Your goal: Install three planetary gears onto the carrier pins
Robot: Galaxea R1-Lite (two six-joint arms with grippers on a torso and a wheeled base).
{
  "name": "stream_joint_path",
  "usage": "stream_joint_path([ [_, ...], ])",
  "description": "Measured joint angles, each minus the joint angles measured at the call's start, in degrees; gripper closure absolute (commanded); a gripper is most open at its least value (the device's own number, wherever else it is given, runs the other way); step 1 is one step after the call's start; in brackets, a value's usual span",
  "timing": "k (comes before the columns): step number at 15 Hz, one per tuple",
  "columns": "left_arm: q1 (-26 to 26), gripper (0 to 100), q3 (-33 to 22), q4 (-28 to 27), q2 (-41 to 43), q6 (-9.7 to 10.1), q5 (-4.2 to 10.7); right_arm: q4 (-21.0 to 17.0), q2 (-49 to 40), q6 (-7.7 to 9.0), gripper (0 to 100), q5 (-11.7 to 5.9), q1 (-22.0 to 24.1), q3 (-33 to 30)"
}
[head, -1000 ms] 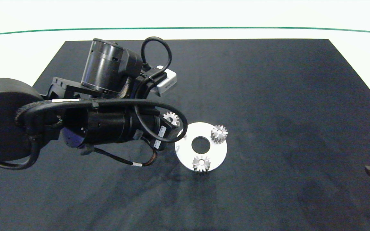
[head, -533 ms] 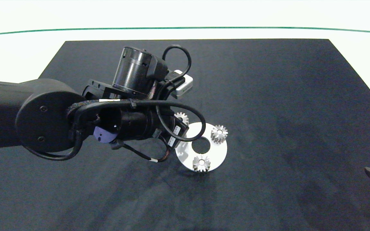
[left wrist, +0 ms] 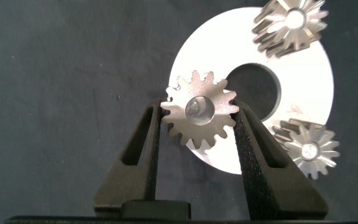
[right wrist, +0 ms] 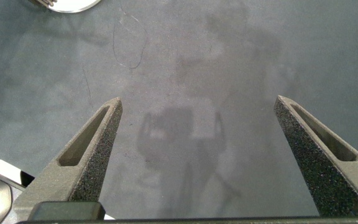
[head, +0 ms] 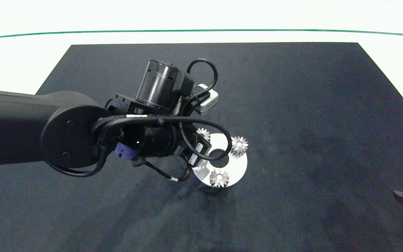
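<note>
Left hand (left wrist: 197, 121) pinching gear (left wrist: 199, 117) – over white disc (left wrist: 303, 81), pin hidden

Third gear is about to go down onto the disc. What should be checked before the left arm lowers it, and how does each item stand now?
1. Third gear held by left end effector: ok.
2. Two other gears on the white disc: ok.
3. Held gear over the disc: ok.
4. Hole lined up with the free pin: cannot tell, the gear hides it.
5. Right end effector open, away over the mat: ok.
</note>
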State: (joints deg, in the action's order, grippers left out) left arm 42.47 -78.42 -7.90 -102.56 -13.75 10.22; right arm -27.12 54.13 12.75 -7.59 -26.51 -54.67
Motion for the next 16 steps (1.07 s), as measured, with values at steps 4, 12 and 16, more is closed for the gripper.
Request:
stream_joint_path([
  [4,0.1,100,0.1,0.1,-0.2,0.02,0.00,0.0,0.0,-0.02,0,-0.01,0.0,0.0],
  [12,0.0,100,0.3,0.2,-0.8,0.02,0.00,0.0,0.1,0.00,0,0.00,0.0,0.0],
  [16,0.0,100,0.6,0.4,-0.9,-0.02,0.00,0.0,0.2,-0.02,0,-0.01,0.0,0.0],
])
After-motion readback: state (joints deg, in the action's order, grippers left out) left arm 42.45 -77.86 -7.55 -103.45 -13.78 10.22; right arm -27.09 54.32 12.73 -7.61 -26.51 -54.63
